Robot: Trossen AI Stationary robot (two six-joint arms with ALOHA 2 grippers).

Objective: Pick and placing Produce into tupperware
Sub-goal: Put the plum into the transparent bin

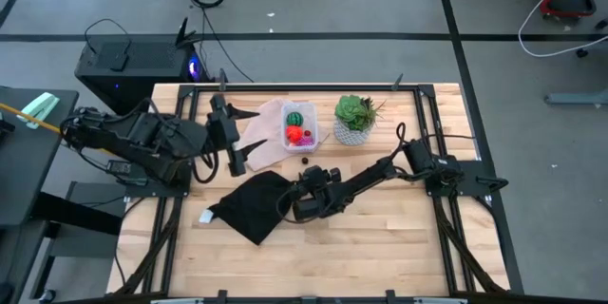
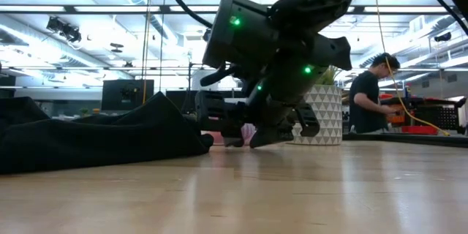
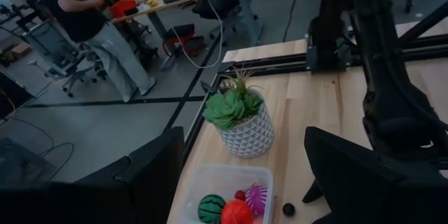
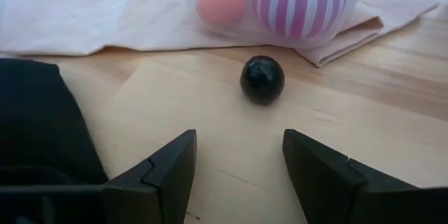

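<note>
I'm hovering my right gripper (image 4: pixel 238 164) low over the table (image 1: pixel 380 237), jaws apart, lining up on the small dark ball (image 4: pixel 262 79) sitting just outside the tupperware (image 1: pixel 298 125), toward the table's middle. My left gripper (image 1: pixel 235 148) is waiting open beside the tub.

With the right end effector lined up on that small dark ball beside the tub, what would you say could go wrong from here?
1. The dark ball lies loose on bare wood ahead of the open right end effector; being round, a finger nudge could roll it away.
2. The tupperware sits just beyond on a pale cloth; pushing forward might shift it.
3. The black cloth lies beside the end effector's finger and may snag.
</note>
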